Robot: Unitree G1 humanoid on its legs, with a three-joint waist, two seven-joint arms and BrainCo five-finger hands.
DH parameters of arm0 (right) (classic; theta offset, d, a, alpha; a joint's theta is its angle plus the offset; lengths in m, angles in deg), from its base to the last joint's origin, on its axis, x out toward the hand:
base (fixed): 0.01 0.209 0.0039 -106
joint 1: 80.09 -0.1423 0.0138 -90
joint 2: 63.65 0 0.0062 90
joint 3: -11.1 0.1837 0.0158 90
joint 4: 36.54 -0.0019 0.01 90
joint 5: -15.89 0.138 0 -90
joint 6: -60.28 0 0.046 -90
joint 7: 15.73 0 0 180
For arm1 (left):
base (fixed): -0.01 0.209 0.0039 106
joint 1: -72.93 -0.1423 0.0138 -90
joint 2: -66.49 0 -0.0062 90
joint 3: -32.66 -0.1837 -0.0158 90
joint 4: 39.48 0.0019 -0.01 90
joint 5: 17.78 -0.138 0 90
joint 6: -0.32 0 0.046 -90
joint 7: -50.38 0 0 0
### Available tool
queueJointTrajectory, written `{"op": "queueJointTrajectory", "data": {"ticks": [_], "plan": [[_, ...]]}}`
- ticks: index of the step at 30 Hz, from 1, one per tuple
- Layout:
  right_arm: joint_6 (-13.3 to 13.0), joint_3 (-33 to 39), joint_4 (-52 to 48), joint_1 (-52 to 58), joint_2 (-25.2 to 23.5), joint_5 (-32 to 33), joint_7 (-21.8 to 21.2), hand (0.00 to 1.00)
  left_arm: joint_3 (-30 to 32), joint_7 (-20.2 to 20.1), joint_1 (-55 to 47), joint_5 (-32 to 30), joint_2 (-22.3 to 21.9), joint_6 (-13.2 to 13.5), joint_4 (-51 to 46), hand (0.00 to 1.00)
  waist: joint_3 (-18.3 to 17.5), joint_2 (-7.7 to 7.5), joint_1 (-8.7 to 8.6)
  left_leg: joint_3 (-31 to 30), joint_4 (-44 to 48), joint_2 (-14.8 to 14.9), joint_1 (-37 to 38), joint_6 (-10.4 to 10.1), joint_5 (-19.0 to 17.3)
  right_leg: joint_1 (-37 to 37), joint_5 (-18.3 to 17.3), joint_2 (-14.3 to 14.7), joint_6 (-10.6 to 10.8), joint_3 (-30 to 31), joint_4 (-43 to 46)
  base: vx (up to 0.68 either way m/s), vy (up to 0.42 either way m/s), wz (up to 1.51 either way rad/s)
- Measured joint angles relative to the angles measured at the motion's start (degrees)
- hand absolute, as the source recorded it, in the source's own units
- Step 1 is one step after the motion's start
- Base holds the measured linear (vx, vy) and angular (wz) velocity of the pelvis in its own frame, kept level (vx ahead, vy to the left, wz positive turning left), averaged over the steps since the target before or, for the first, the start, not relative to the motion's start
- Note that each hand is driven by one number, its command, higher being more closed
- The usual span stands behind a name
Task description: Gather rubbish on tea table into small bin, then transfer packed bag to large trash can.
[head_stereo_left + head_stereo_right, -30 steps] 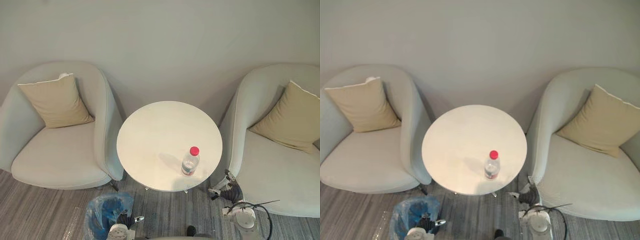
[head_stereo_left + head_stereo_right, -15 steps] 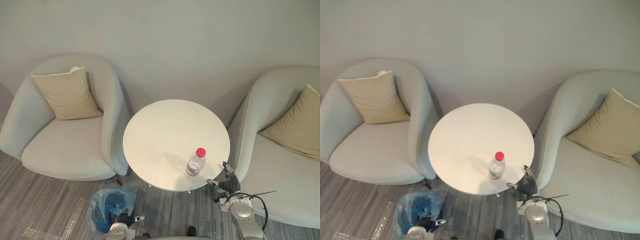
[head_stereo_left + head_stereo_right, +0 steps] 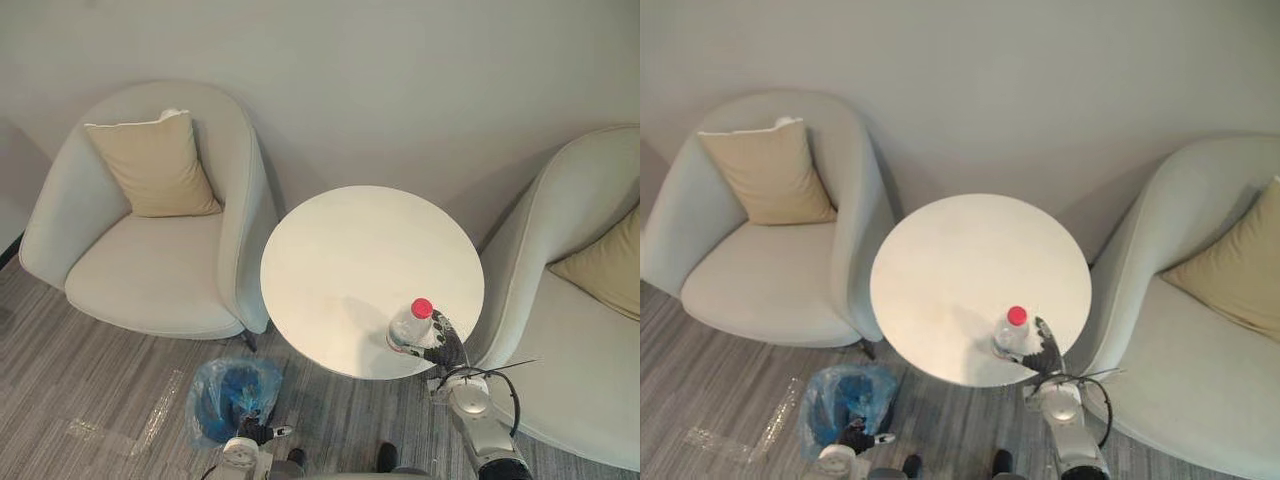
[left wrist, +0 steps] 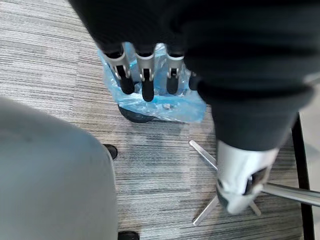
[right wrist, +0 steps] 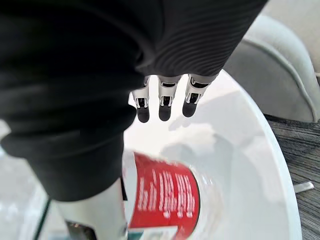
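A clear plastic bottle (image 3: 408, 326) with a red cap and red label (image 5: 165, 196) stands upright near the front right edge of the round white tea table (image 3: 350, 250). My right hand (image 3: 446, 346) is open just to the bottle's right, fingers (image 5: 162, 102) straight over the tabletop and the bottle close by the palm. The small bin lined with a blue bag (image 3: 234, 396) sits on the floor at the table's front left. Just in front of the bin hangs my left hand (image 3: 854, 437), open, with straight fingers (image 4: 143, 76) pointing at the blue bag (image 4: 150, 102).
A pale armchair (image 3: 150, 270) with a tan cushion (image 3: 155, 165) stands left of the table, another armchair (image 3: 580, 350) with a cushion (image 3: 605, 270) to the right. Metal table legs (image 4: 207, 152) spread over the grey striped floor beside the bin.
The camera has shifted, sliding the scene rightward. My right hand has moved from beside the right armchair's base to the table edge, right next to the bottle. The bottle has not moved.
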Motion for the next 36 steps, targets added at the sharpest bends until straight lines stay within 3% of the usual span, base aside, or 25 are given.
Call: {"op": "queueJointTrajectory", "data": {"ticks": [8, 9, 24, 36], "plan": [[0.1, -1.8, 2.0, -2.8, -0.3, 0.1, 0.7, 0.0, -0.5, 0.1, 0.7, 0.0, 0.1, 0.0, 0.0, 0.0, 0.9, -0.09, 0.55, -1.3, 0.2, -0.7, -0.7, 0.3, 0.5, -0.1, 0.0, -0.5, 0.0, -0.9, 0.0, -0.02, 0.014, 0.07], [0.3, -2.2, 2.0, -3.1, -0.3, 0.1, 0.7, 1.0, -0.5, 0.1, 0.9, 0.0, 0.2, 0.0, 0.0, 0.0, 1.3, -0.16, 0.65, -1.6, 0.2, -0.7, -0.8, 0.3, 0.6, -0.1, 0.0, -0.6, 0.0, -1.2, 0.0, -0.04, 0.007, 0.1], [1.0, -3.9, 3.2, -6.6, -0.1, 2.0, 1.6, 1.0, -0.6, 0.1, 1.2, 0.5, 0.2, 0.0, -0.1, 0.0, 1.5, -0.15, 1.16, -3.1, 0.2, -0.8, -1.6, 0.2, 0.7, -0.2, 0.0, -0.6, 0.0, -1.8, 0.0, 0.0, 0.007, 0.04], [0.6, 0.6, -14.6, 4.1, -0.7, 2.2, 0.0, 1.0, -0.5, 0.0, 1.1, -0.2, 0.2, -0.7, 0.0, 0.0, 1.5, -0.17, 0.36, -1.6, 0.0, -0.7, 0.2, 0.2, 0.6, 0.5, 0.0, -0.5, 0.0, 0.2, 0.0, -0.01, 0.013, -0.07]]}}
